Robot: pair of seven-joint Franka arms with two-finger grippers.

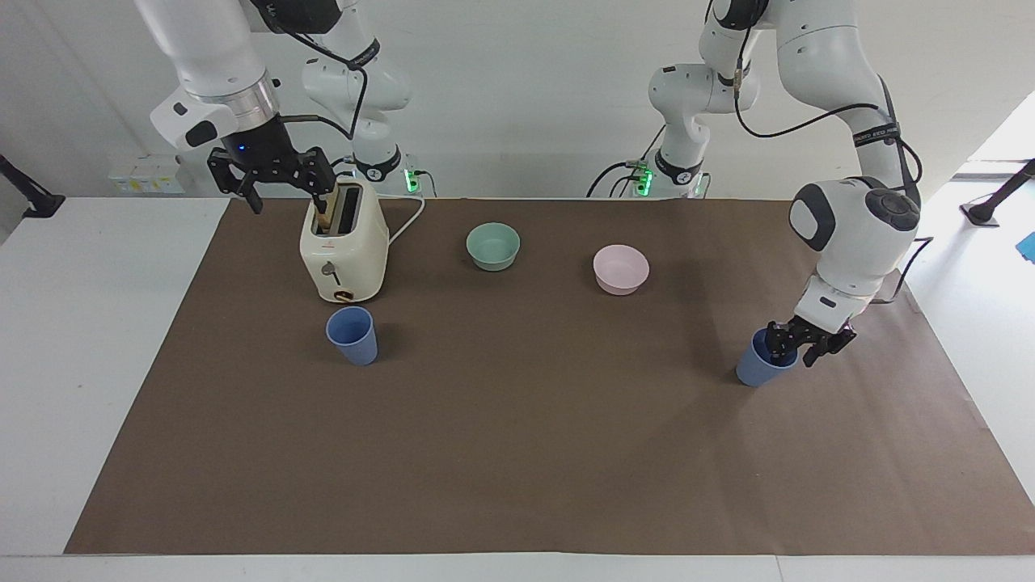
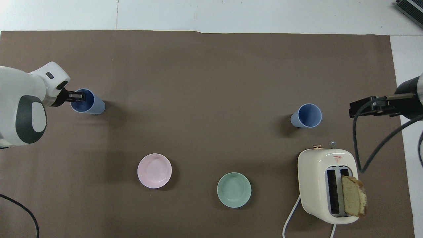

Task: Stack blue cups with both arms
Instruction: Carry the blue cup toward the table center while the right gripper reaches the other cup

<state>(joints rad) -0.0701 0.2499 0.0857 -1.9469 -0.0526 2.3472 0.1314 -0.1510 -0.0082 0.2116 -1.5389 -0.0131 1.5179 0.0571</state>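
Two blue cups stand upright on the brown mat. One cup (image 1: 756, 370) (image 2: 90, 102) is toward the left arm's end. My left gripper (image 1: 796, 349) (image 2: 75, 96) is down at its rim, open, with one finger inside the cup and one outside it. The other cup (image 1: 352, 335) (image 2: 307, 115) stands alone toward the right arm's end, just farther from the robots than the toaster. My right gripper (image 1: 289, 206) (image 2: 370, 107) is open and empty, held high by the toaster, where that arm waits.
A cream toaster (image 1: 344, 250) (image 2: 325, 185) holds a slice of toast (image 2: 353, 196). A teal bowl (image 1: 493, 245) (image 2: 234, 190) and a pink bowl (image 1: 621, 268) (image 2: 154, 170) sit nearer the robots, between the cups. The mat (image 1: 517, 453) covers the table.
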